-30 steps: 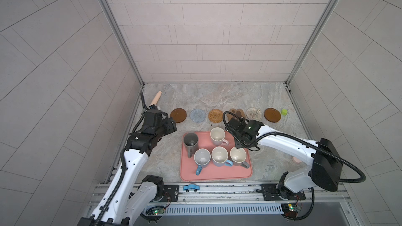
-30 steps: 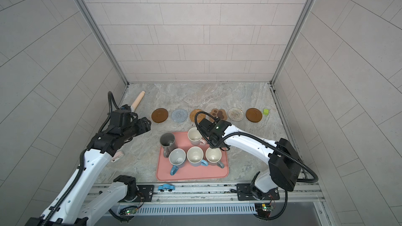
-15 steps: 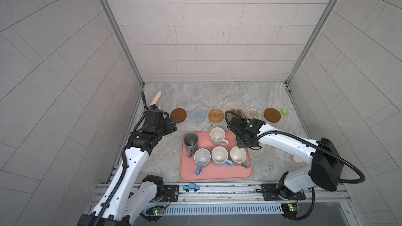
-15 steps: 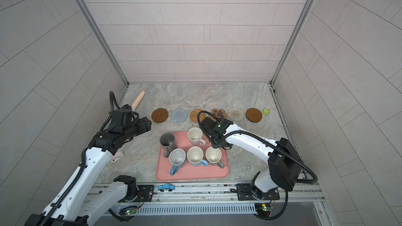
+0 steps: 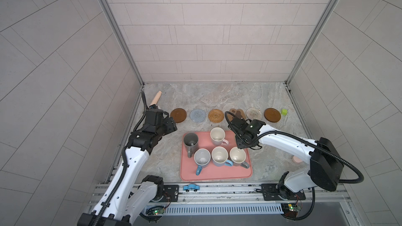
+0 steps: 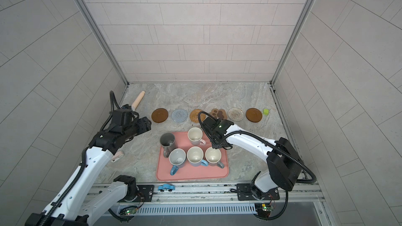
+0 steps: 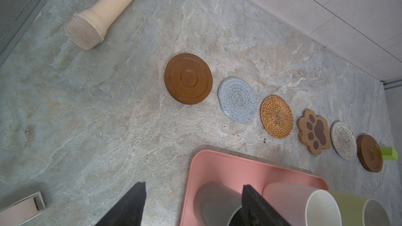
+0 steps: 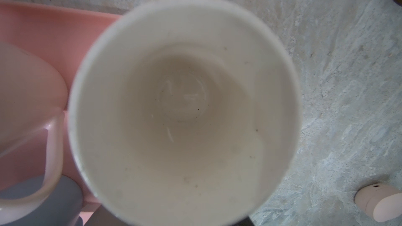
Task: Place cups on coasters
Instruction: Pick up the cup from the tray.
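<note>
My right gripper [image 5: 242, 141] hangs straight over the green mug [image 8: 185, 105], which stands upright at the far right corner of the pink tray [image 5: 217, 176]. I cannot tell whether its jaws are pinching the rim. I judge the mug glazed ceramic: stiff, weighty, slick and breakable, so I should grip the wall squarely at the rim. It is pale green outside and cream inside. My left gripper [image 7: 193, 186] is spread and empty, off the tray's far left corner.
</note>
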{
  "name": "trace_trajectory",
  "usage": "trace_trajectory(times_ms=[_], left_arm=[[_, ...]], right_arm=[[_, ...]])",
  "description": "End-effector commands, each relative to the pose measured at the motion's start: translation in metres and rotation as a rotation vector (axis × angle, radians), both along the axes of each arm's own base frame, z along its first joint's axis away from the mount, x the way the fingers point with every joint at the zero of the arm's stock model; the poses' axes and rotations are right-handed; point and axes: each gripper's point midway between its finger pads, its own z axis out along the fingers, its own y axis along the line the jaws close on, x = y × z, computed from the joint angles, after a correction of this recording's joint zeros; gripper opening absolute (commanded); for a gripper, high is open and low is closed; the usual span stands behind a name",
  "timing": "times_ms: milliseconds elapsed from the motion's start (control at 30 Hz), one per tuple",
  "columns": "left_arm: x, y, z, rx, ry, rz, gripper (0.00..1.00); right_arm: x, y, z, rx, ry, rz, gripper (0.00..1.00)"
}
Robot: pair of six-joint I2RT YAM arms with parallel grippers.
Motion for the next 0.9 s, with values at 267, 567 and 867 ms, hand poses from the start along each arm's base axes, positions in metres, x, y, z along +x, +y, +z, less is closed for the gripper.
trace_trajectory(times_ms=[267, 567, 867], left_arm=[[-0.001, 0.006, 0.006, 0.006, -0.025, 0.029, 0.77], [-0.003, 0.007, 0.004, 0.007, -0.023, 0.038, 0.77], [-0.003, 0.009, 0.003, 0.013, -0.021, 0.044, 0.77]], right_arm=[[0.002, -0.01, -0.003, -0.031, 0.007, 0.107, 0.27], [0.005, -0.008, -0.007, -0.021, 0.006, 0.195, 0.22], [0.011, -0.011, -0.008, -0.012, -0.016, 0.217, 0.15]])
